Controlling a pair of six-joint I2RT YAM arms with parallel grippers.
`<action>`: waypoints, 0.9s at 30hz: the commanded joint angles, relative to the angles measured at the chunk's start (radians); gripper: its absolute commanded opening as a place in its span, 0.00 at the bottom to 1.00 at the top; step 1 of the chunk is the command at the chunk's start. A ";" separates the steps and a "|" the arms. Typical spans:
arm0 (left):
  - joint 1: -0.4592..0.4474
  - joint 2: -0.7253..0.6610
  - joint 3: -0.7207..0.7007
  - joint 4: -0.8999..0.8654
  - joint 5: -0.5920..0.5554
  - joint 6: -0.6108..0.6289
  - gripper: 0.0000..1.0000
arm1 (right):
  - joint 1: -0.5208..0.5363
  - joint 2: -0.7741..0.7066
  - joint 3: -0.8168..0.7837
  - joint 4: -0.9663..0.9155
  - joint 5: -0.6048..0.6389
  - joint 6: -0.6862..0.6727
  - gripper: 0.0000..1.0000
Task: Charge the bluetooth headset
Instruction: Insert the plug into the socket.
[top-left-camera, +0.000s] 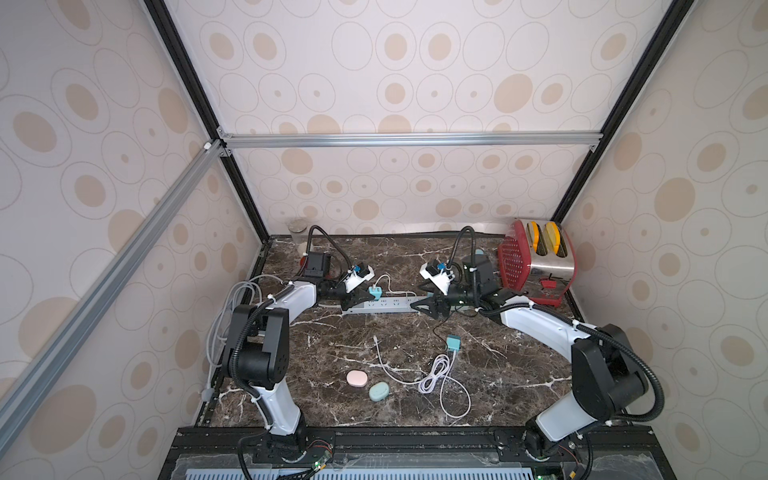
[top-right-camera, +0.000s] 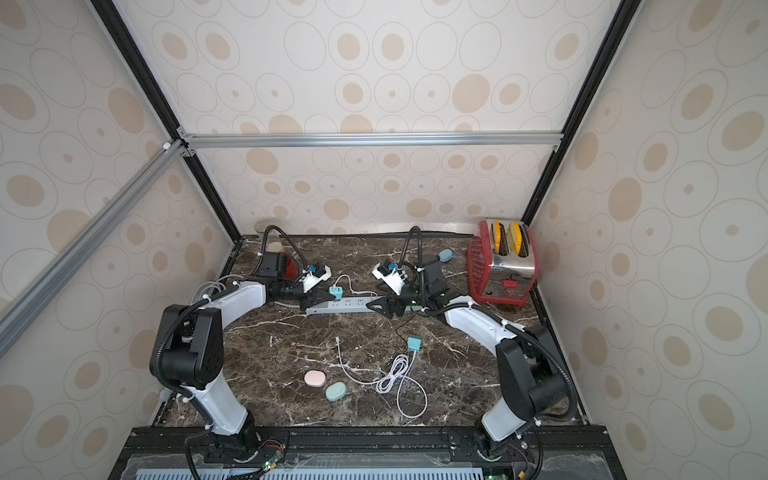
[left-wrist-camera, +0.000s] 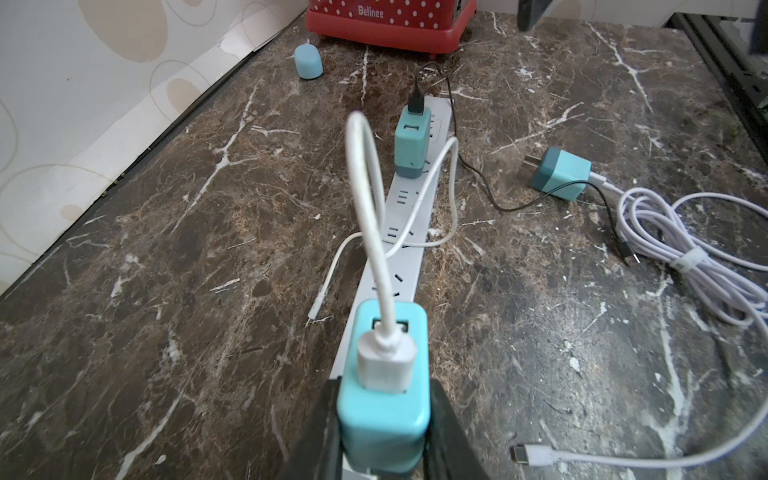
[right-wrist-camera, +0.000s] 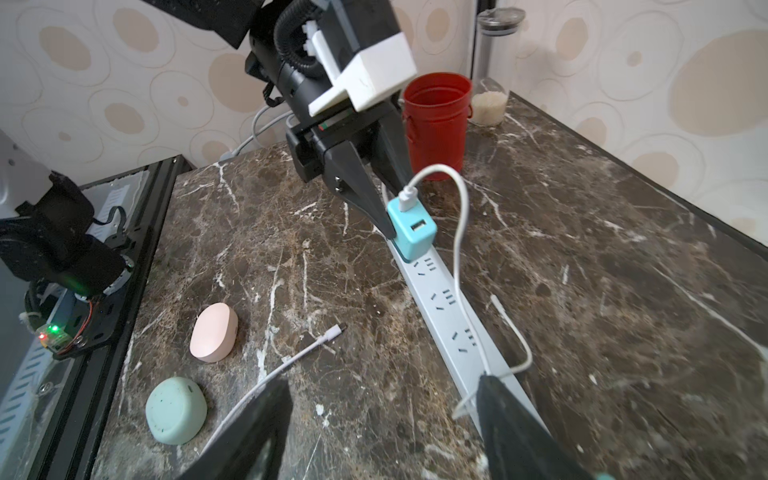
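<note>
At the left end of the power strip (right-wrist-camera: 453, 316), my left gripper (left-wrist-camera: 384, 399) is clamped on a teal charger (right-wrist-camera: 413, 237) that stands on the strip. Its white cable (right-wrist-camera: 459, 232) loops over the sockets, and the free plug lies on the marble beside the strip.

My right gripper (right-wrist-camera: 382, 380) has its jaws spread wide, holding nothing, at the strip's right end.

Pink headset case (top-left-camera: 356, 379) and mint headset case (top-left-camera: 379, 392) lie just beside each other near the table's front edge, well apart from the strip.

A second teal charger (top-left-camera: 454, 343) lies loose, with its coiled cable (top-left-camera: 434, 374) beside it.
</note>
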 joint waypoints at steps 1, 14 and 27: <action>0.008 -0.006 0.054 -0.108 0.010 0.096 0.00 | 0.039 0.086 0.103 0.030 -0.015 -0.051 0.71; 0.008 -0.019 0.037 -0.090 0.047 0.103 0.00 | 0.086 0.351 0.324 -0.008 -0.042 -0.211 0.62; 0.009 -0.013 0.041 -0.079 0.093 0.097 0.00 | 0.105 0.452 0.434 -0.043 -0.070 -0.227 0.57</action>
